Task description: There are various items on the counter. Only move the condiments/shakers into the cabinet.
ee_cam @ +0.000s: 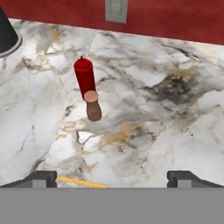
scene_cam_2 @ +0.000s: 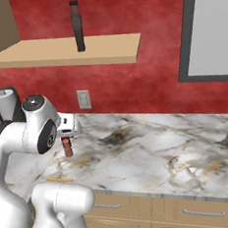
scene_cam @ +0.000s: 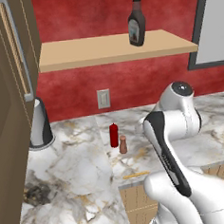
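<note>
arm (scene_cam: 171, 142): folded, elbow raised | end effector (ee_cam: 112, 178): jaws wide apart, empty

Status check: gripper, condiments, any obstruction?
Gripper open, empty. Dark brown sauce bottle on tan shelf; slim red bottle, tan shaker on marble counter. Nothing blocking.

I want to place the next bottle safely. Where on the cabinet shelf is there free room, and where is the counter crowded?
The shelf board is bare left of the dark sauce bottle, up to the brown door. The counter is tight where the red bottle and tan shaker stand close together.
</note>
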Tool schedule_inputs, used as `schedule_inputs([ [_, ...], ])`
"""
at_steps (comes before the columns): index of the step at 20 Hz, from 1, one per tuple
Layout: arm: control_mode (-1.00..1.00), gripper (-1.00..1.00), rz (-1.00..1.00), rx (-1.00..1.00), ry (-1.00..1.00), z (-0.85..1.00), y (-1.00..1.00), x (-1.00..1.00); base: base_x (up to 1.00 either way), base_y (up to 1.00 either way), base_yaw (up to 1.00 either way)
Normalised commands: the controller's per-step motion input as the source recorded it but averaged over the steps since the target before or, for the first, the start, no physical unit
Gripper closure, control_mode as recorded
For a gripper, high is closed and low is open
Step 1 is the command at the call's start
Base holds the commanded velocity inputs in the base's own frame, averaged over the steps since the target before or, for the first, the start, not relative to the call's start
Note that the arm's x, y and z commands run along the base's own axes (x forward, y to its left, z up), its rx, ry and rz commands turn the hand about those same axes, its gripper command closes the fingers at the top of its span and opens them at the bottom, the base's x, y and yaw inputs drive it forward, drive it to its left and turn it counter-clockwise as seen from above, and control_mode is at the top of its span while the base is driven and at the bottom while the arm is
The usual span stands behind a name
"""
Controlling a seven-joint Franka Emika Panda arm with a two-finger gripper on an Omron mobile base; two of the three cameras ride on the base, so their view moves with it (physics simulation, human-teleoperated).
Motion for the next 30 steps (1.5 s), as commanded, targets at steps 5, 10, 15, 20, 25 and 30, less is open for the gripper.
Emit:
schedule_inputs([
  [5, -1.0, -1.0, -0.08, 0.02, 0.0, -0.15, 0.38, 0.06, 0.0, 0.0, 0.0],
  [10, -1.0, -1.0, -0.02, 0.05, 0.0, -0.27, 0.18, 0.09, 0.0, 0.0, 0.0],
  [15, -1.0, -1.0, 0.0, 0.05, 0.0, -0.28, 0.27, 0.27, 0.0, 0.0, 0.0],
  [20, -1.0, -1.0, 0.0, -0.05, 0.0, -0.11, 0.16, 0.39, 0.0, 0.0, 0.0],
  [25, -1.0, -1.0, 0.0, -0.04, 0.0, -0.11, 0.04, 0.36, 0.0, 0.0, 0.0],
  [30, -1.0, -1.0, 0.0, 0.0, 0.0, -0.1, 0.0, 0.29, 0.0, 0.0, 0.0],
])
